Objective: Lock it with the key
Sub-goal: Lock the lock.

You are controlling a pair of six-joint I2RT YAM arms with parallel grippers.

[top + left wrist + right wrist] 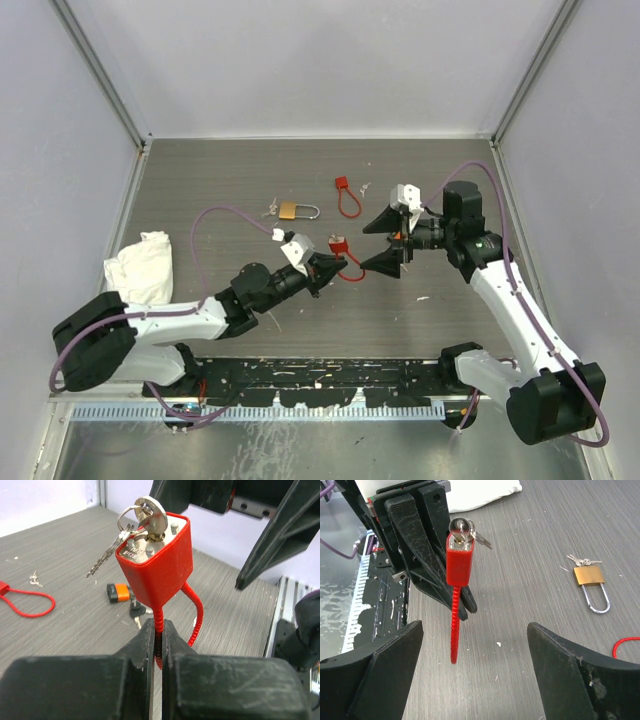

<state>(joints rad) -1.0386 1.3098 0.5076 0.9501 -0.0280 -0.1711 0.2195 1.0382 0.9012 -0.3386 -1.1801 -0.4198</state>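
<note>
A red cable padlock (157, 562) hangs in the air with its silver face upward. My left gripper (159, 635) is shut on its ribbed red cable just below the body. The key (150, 517), silver with a round head, sits in the keyhole, and spare keys dangle from its ring. In the right wrist view the same lock (458, 562) and key (462, 527) stand ahead of my right gripper (475, 645). That gripper is open wide, apart from the lock, with nothing between its fingers. From above, the lock (337, 245) sits between the left gripper (325, 268) and the right gripper (372, 245).
A brass padlock (296, 210) with small keys lies further back on the table. A second red cable lock (345, 198) lies beside it. An orange padlock (119, 592) with dark keys lies under the right arm. A white cloth (140, 265) lies at the left.
</note>
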